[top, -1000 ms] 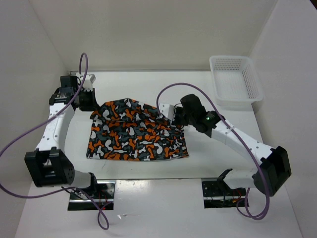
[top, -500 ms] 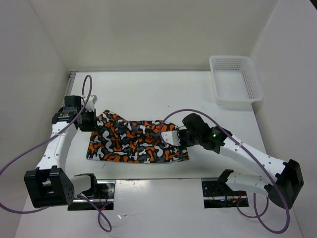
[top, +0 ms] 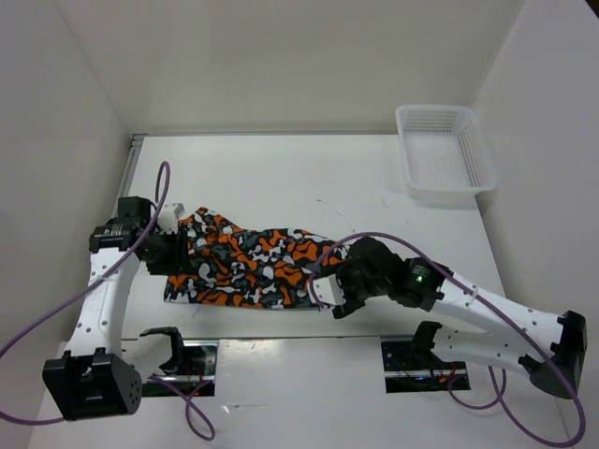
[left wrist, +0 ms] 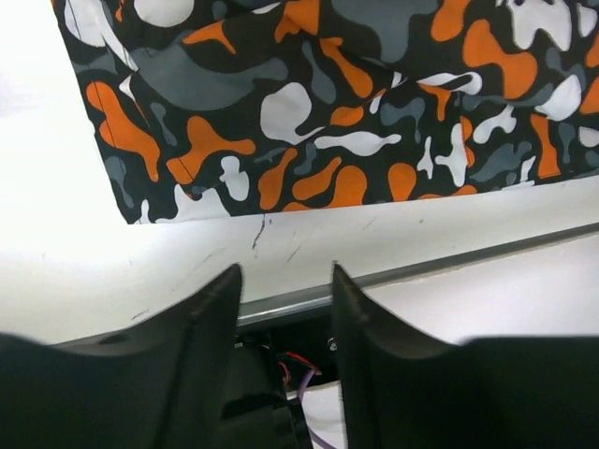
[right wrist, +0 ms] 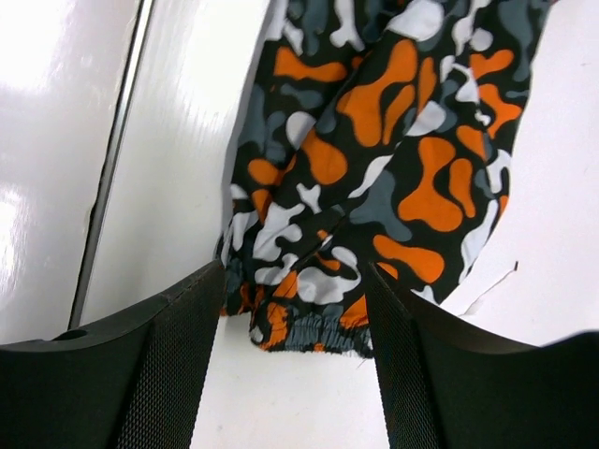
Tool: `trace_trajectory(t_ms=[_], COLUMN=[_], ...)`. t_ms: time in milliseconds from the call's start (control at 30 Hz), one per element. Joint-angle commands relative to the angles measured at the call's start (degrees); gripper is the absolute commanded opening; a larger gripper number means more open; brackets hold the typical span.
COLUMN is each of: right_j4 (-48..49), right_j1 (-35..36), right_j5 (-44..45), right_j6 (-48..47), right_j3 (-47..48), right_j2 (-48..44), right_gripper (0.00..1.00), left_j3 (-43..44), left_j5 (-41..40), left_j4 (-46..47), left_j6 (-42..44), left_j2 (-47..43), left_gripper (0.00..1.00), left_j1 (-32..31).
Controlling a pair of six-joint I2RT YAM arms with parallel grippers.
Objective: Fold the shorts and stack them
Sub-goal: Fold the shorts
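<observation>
Right gripper (right wrist: 295, 269) stands wide open over the elastic edge of the shorts (top: 253, 267) — left gripper (left wrist: 285, 271) is parted too, holding nothing, near their other end.

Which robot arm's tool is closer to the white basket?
Right. The right tool is at the shorts' right end, diagonally near-left of the white mesh basket; the left tool is farther, at the shorts' left end.

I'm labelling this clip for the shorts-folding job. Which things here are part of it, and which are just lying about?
Part of the job:
shorts, lying on the table
left gripper, open
right gripper, open

Lying about:
white mesh basket, far right, apart from the shorts
</observation>
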Motion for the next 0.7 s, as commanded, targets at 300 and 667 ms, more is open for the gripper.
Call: trace_trajectory(t_ms=[300, 667], right_j4=[12.3, 3.8], right_j1=[-4.1, -8.7], right_j5=[-4.6, -5.0], right_j6=[13.3, 17.1], right_j3=[8.4, 8.2], right_j2=[19.5, 22.9], right_gripper=[0.67, 0.70], left_j3=[6.0, 6.4], left_j5=[-11.9, -5.3], left_j4=[17.6, 11.5], left_j6=[0.3, 0.3], left_j2=[18.2, 29.5], left_gripper=[0.68, 0.71], left_j1=[-1.8, -2.5])
